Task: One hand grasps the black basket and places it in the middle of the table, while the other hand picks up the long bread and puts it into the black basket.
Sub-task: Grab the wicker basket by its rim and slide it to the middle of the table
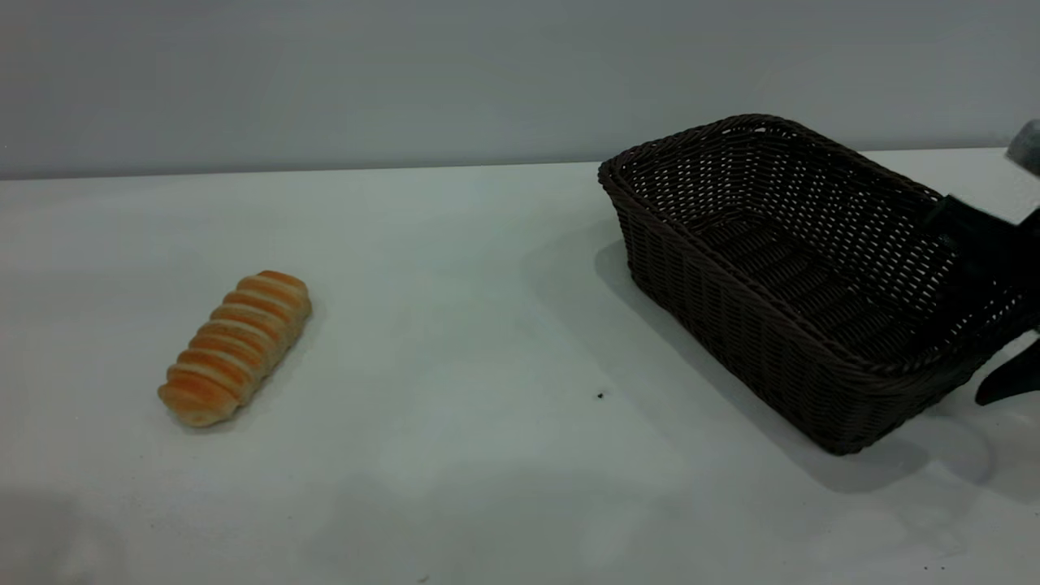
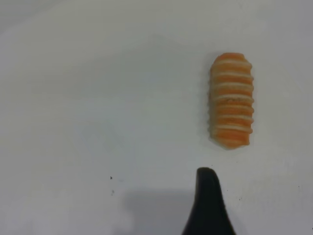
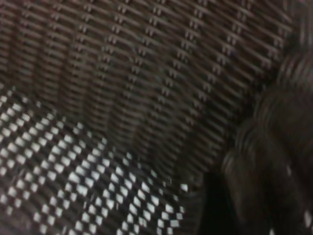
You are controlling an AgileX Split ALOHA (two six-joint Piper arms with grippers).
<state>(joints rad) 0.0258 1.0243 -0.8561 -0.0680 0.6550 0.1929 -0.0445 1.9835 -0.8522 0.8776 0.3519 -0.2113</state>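
Note:
The long bread [image 1: 236, 348], golden-orange with pale stripes, lies on the table [image 1: 455, 325] at the left. The left wrist view shows it [image 2: 232, 100] just beyond my left gripper [image 2: 243, 198]. Only one dark finger [image 2: 208, 205] shows there, above bare table, and it holds nothing. The left gripper is out of the exterior view. The black basket [image 1: 780, 268] is at the right, empty and tilted, with its shadow spread under it. My right gripper [image 1: 987, 317] is closing on its right rim, with one finger inside and one outside. The right wrist view is filled with the basket's weave [image 3: 146, 98].
A pale grey wall runs behind the table's far edge. A few tiny dark specks [image 1: 600, 396] lie on the tabletop between the bread and the basket.

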